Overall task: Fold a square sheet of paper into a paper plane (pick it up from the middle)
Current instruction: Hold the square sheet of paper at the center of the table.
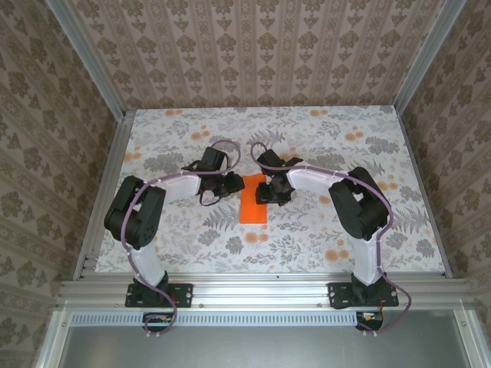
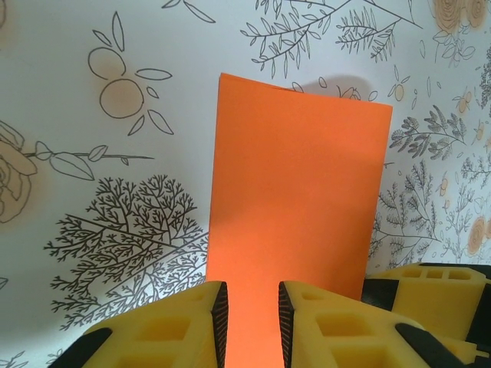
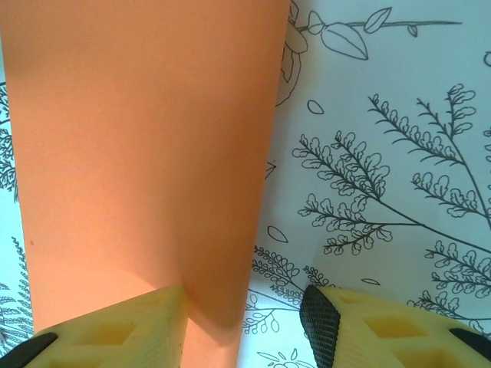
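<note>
The square sheet of paper is bright orange and shows as an upright rectangle flat on the flowered cloth, so it looks folded in half. My left gripper is at its upper left side. In the left wrist view the paper stretches ahead, and the left gripper hovers over it with a narrow gap and nothing pinched. My right gripper is at the upper right side. Its jaws straddle one long edge of the paper, one finger over the orange and the other over bare cloth.
The flowered tablecloth covers the table inside patterned walls and an aluminium frame. A yellow finger of the right gripper sits close beside my left fingers, so both grippers crowd the paper's far end.
</note>
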You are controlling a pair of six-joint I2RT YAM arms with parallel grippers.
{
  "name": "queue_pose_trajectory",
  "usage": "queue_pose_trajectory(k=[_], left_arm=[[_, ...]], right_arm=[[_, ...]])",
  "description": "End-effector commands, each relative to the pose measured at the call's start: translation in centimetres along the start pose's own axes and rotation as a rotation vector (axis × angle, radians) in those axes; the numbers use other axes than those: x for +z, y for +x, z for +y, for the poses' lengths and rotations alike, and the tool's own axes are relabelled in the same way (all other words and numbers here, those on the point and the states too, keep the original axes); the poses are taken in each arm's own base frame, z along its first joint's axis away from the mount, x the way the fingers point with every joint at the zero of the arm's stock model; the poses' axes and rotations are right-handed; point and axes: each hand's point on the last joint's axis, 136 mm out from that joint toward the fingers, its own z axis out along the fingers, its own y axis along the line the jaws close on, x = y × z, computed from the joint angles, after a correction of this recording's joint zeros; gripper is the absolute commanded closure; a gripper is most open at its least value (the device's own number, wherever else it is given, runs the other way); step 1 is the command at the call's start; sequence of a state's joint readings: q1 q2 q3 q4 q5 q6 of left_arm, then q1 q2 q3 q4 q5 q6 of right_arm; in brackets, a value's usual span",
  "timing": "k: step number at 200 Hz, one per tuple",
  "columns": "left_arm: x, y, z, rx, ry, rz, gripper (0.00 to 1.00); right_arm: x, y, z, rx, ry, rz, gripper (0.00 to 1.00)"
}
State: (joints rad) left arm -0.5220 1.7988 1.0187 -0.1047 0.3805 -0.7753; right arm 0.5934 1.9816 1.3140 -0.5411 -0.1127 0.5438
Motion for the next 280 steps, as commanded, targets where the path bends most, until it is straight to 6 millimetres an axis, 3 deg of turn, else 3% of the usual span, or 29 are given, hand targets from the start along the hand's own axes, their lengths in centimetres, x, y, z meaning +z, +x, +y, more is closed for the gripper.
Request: queue_pose_trajectory(k=[1,112,215,280], left_arm=[[0.0,-0.3,0.0,-0.007,-0.003,-0.006,0.73],[0.5,0.2,-0.5,-0.003,0.029,0.023,0.75],[2.4,1.0,-1.8,0.012,0.069,0.084,0.82],[2.8,1.7,-0.4,0.003,0.008,0.107,0.85]], right_arm=[[3.1,2.8,-3.0,-0.01,0.104,0.114,0.5],[3.8,2.9,-3.3,0.037,0.124,0.129,0.5],[4.0,3.1,-3.4,0.022,0.124,0.134,0.5],[3.9,3.0,-3.2,0.023,0.118,0.131,0.5]])
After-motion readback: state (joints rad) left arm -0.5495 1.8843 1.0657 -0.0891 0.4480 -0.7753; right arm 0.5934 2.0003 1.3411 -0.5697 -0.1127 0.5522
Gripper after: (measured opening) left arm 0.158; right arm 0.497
